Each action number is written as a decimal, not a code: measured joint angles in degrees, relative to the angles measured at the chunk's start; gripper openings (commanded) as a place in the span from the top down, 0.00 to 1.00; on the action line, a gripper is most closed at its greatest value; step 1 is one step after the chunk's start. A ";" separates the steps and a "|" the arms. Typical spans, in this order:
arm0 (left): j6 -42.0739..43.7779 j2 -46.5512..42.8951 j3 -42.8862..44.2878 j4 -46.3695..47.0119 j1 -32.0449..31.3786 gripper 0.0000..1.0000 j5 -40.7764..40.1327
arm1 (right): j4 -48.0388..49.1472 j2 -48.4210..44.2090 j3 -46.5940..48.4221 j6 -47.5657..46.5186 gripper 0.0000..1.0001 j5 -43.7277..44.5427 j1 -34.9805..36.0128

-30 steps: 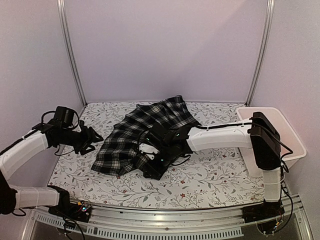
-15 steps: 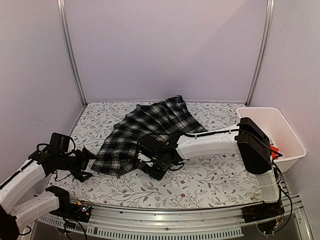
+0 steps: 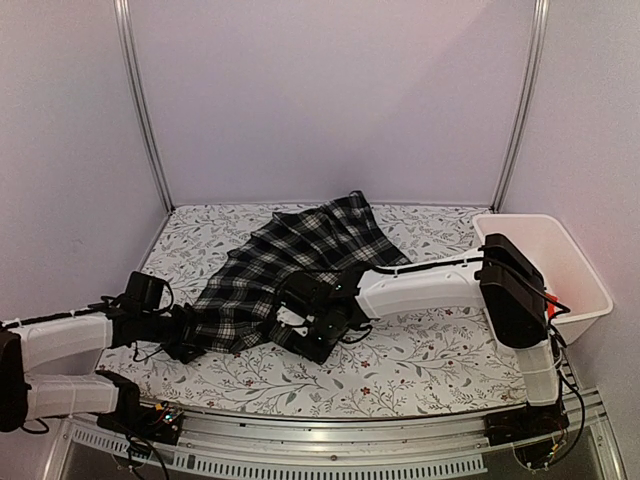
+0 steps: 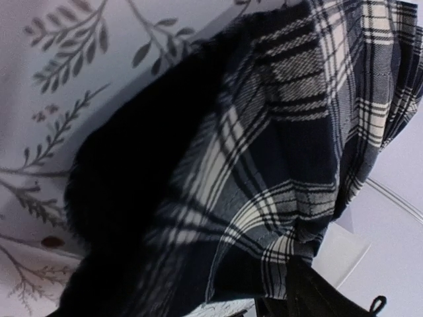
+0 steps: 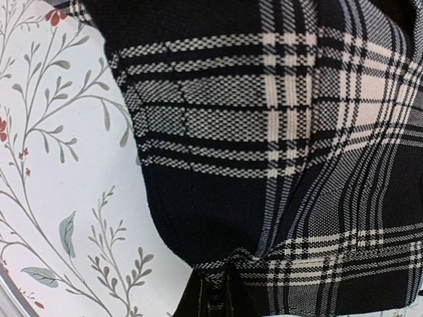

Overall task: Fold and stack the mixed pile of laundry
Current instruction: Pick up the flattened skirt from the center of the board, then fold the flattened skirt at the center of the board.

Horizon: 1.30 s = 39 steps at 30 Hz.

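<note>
Left gripper (image 3: 183,338) is coming in from 9 o'clock. A second ago it was hanging clear above the table cover (image 3: 420,350); now it is lying low at the 8 o'clock corner of the plaid garment (image 3: 290,250). Its wrist view is filling with checked cloth and a dark blur, and the fingers are not resolvable there, but they are apart.

Plaid garment is lying spread at table centre, running from near the 12 o'clock edge down toward 7 o'clock. Its outline is barely changing since the earlier frame.

Right gripper (image 3: 303,335) is sitting at the garment's 6 o'clock hem, having slid slightly toward 5 o'clock. Its wrist view is showing the cloth puckering into the dark tips, so it is clamped on the hem.

White basket (image 3: 590,272) is sitting at 3 o'clock, unmoved.
</note>
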 measured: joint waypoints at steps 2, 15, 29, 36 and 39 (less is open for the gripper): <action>0.22 3.89 0.61 4.44 -0.20 0.46 -0.22 | -0.04 -0.50 -0.52 -0.26 1.00 -1.92 0.20; 5.14 -6.47 14.16 -7.34 3.76 1.00 -12.17 | -1.62 -2.21 3.85 -3.85 1.00 -19.47 0.81; 12.92 -0.59 32.81 -20.20 4.61 1.00 -16.26 | 6.88 -11.08 -2.58 2.67 1.00 -36.96 -3.96; 21.14 23.85 54.45 -14.71 1.95 1.00 -11.43 | 18.03 -19.06 -11.41 9.27 1.00 -43.25 -13.86; 23.65 35.17 65.26 -12.98 -1.14 1.00 -9.94 | 21.90 -21.55 -15.47 11.80 1.00 -45.42 -17.97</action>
